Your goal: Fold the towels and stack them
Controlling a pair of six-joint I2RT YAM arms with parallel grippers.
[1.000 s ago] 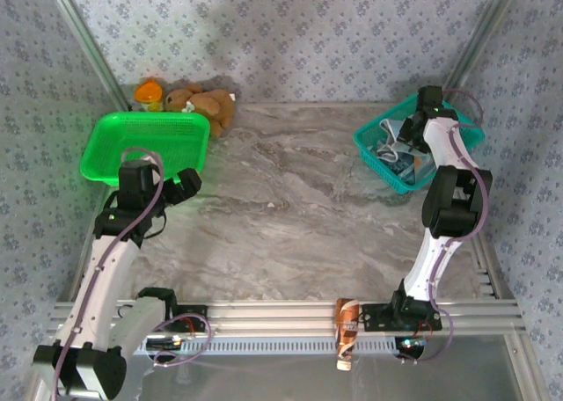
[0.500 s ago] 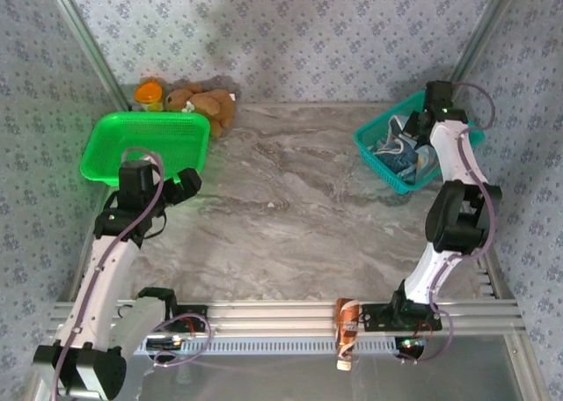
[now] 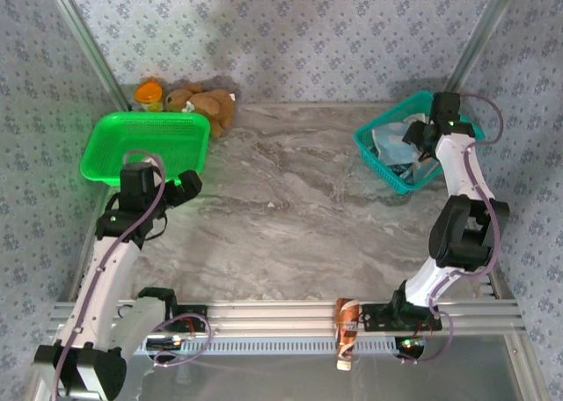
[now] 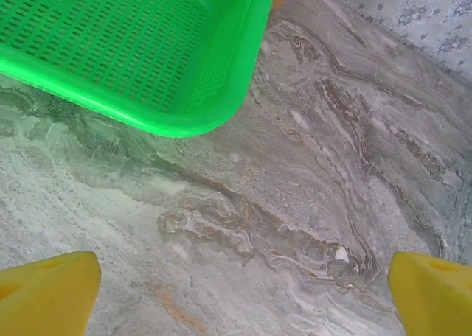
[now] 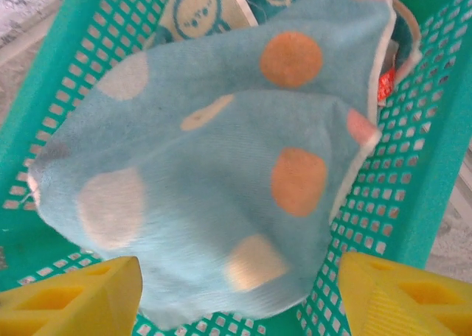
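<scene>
Right hand above two towels

A staged robot-lab cell is suggested: a marble-patterned desk is enclosed by floral-papered walls and edged with aluminium rails.

A grey marbled desk is seen from above. A green basket is set on its far left part, close to the left edge. A teal basket is placed at the far right, turned at an angle. A brown plush toy is laid in the far left corner, just behind the green basket, with a small orange thing beside it.
</scene>
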